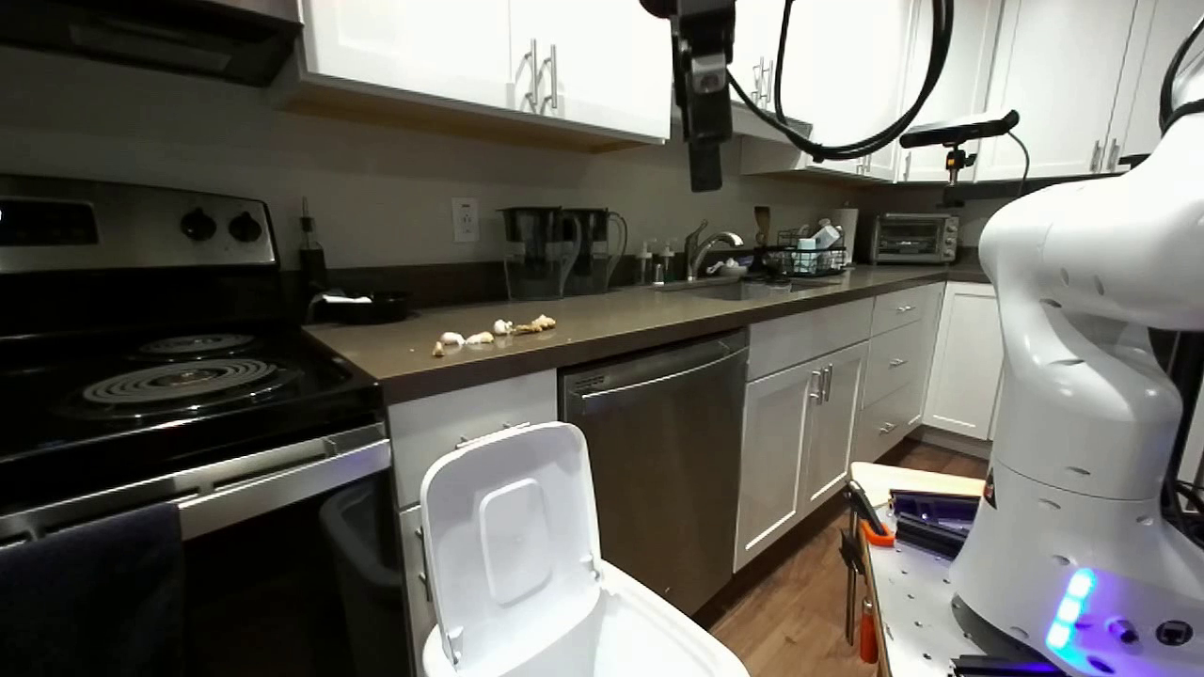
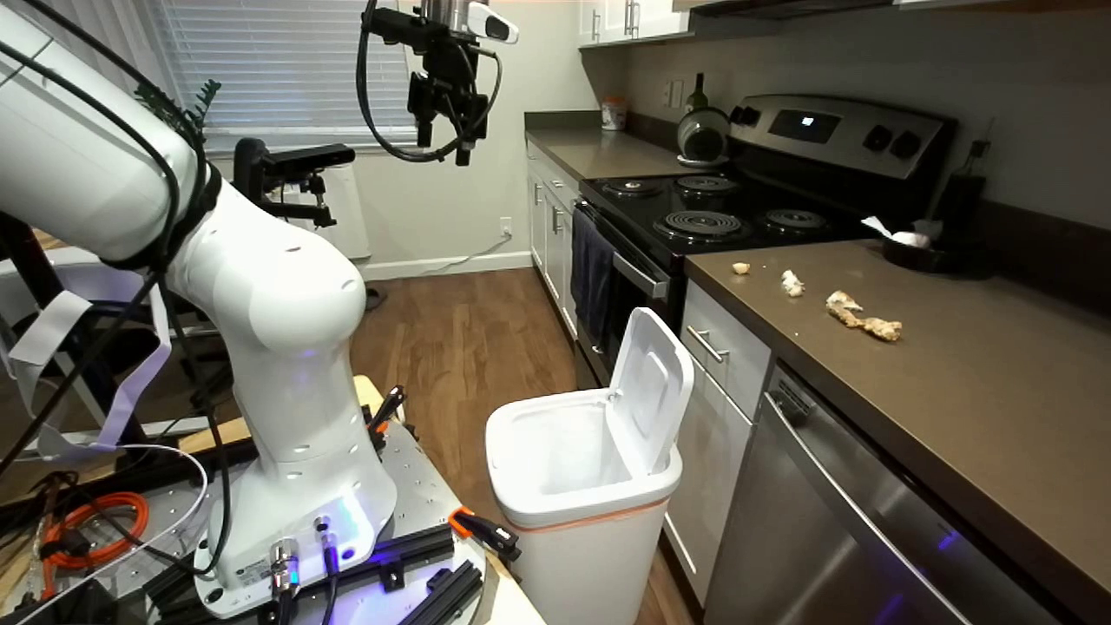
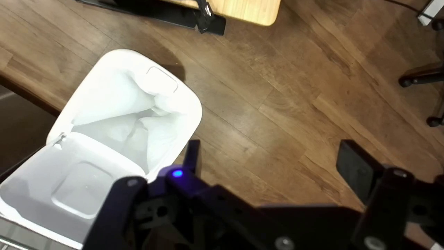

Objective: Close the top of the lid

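The white plastic lid (image 2: 655,391) stands open and nearly upright on its hinge, with its inner side showing. It leans back on the cabinet side of the white bin (image 2: 590,564) in both exterior views; here is the lid (image 1: 513,536) again. In the wrist view the lid (image 3: 83,187) is at lower left, and the bin's rim (image 3: 194,114) surrounds an open mouth with a liner inside. My gripper (image 3: 270,147) is open and empty, with floor showing between its fingers. It hangs well above and apart from the bin in both exterior views (image 1: 705,174) (image 2: 443,148).
A brown counter (image 2: 981,373) with garlic and ginger runs above the dishwasher (image 1: 658,470). The stove (image 2: 694,217) has a towel on its oven handle. The robot's work table (image 1: 917,583) stands beside the bin, with tools at its edge. Upper cabinets (image 1: 414,56) are near the gripper's height.
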You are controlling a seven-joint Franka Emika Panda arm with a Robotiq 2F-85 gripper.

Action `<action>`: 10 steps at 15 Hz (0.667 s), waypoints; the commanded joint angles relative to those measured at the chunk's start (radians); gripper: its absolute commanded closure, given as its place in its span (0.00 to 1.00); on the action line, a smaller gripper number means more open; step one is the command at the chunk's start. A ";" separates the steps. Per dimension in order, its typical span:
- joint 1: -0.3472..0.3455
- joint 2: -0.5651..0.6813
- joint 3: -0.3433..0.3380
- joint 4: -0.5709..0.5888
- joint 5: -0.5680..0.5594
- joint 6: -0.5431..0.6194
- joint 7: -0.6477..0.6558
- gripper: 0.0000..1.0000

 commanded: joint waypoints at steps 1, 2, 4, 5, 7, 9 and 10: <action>-0.063 0.068 -0.014 0.048 -0.071 0.036 -0.037 0.00; -0.078 0.091 -0.020 0.063 -0.098 0.048 -0.041 0.00; -0.112 0.154 -0.035 0.105 -0.162 0.098 -0.049 0.00; -0.126 0.197 -0.045 0.132 -0.187 0.136 -0.055 0.00; -0.150 0.286 -0.061 0.182 -0.220 0.207 -0.046 0.00; -0.167 0.371 -0.077 0.228 -0.234 0.271 -0.034 0.00; -0.174 0.410 -0.085 0.247 -0.239 0.299 -0.030 0.00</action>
